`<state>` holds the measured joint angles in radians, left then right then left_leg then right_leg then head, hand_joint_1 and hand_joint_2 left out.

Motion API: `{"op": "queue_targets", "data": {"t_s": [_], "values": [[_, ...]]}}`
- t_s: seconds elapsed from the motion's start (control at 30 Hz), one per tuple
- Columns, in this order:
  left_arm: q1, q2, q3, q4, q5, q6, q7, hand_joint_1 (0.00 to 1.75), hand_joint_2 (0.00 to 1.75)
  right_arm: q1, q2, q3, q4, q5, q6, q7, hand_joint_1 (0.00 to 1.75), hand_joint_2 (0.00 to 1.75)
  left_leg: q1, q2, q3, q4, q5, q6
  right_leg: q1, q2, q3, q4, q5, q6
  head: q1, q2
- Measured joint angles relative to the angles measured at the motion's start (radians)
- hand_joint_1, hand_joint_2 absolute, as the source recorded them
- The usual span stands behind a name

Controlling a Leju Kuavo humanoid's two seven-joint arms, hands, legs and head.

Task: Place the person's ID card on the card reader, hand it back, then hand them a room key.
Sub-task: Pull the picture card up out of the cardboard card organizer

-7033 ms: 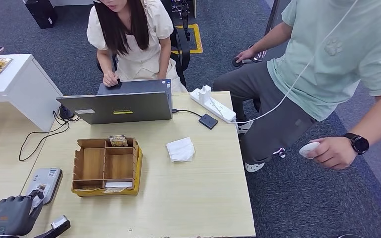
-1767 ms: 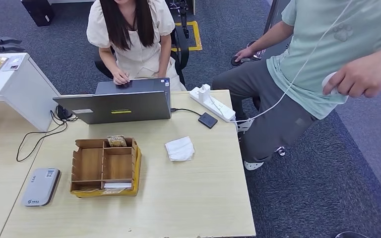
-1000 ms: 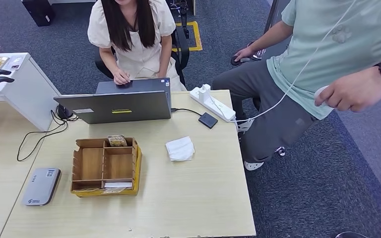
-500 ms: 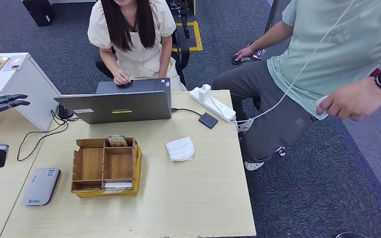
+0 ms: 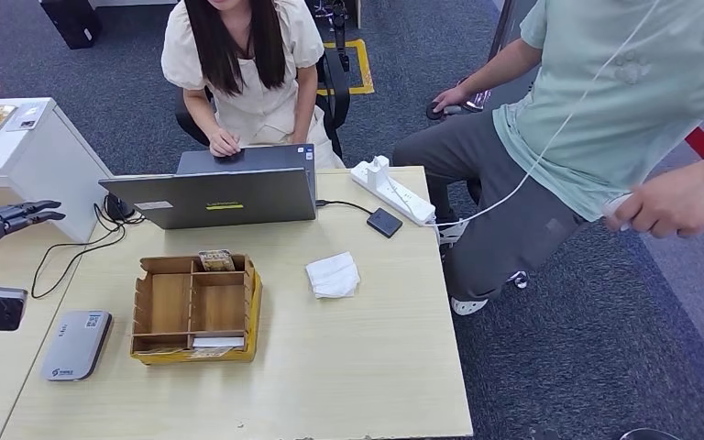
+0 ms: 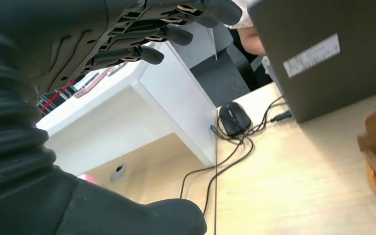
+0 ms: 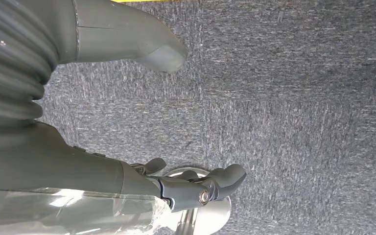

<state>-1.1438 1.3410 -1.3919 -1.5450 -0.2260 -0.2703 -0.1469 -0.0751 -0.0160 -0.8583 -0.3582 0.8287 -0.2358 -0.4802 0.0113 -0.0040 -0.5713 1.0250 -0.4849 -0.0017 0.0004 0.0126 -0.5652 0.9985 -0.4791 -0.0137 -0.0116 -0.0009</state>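
On the table: one card reader, one laptop.

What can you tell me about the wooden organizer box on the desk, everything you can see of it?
The wooden organizer box is a low, open-topped tray of light brown board with thin dividers that split it into several compartments. It sits flat on the pale wooden desk, in front of the open grey laptop and beside the grey card reader. A small patterned packet stands in a far compartment, and flat white cards lie in the near slot. Its near and right sides look yellow. No hand touches it.
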Motion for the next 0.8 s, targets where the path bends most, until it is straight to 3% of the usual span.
{"op": "queue_targets", "data": {"t_s": [0.23,0.57,0.8], "values": [[0.125,0.052,0.089,-0.008,-0.056,-0.028,0.017,0.0,1.75,0.0,0.0,-0.003,0.0,-0.007,-0.001,0.003,0.0,1.75,0.0,0.001,0.0,0.0,0.0,0.0,0.0,0.001,-0.001,0.0,0.0,0.0,0.0,0.0],[0.365,0.151,0.155,-0.035,-0.036,0.164,0.114,0.0,1.75,0.001,0.0,-0.018,0.0,-0.013,-0.002,0.001,0.0,1.75,0.0,0.002,0.0,0.0,0.0,0.0,0.0,0.002,-0.001,0.0,0.0,0.0,0.0,0.0],[0.474,0.209,0.187,-0.035,-0.03,0.213,0.145,0.0,1.75,0.001,0.0,-0.024,0.0,-0.012,-0.003,0.001,0.0,1.75,0.0,0.002,0.0,0.0,0.0,0.0,0.0,0.001,-0.001,0.0,0.0,0.0,0.0,0.0]]}}
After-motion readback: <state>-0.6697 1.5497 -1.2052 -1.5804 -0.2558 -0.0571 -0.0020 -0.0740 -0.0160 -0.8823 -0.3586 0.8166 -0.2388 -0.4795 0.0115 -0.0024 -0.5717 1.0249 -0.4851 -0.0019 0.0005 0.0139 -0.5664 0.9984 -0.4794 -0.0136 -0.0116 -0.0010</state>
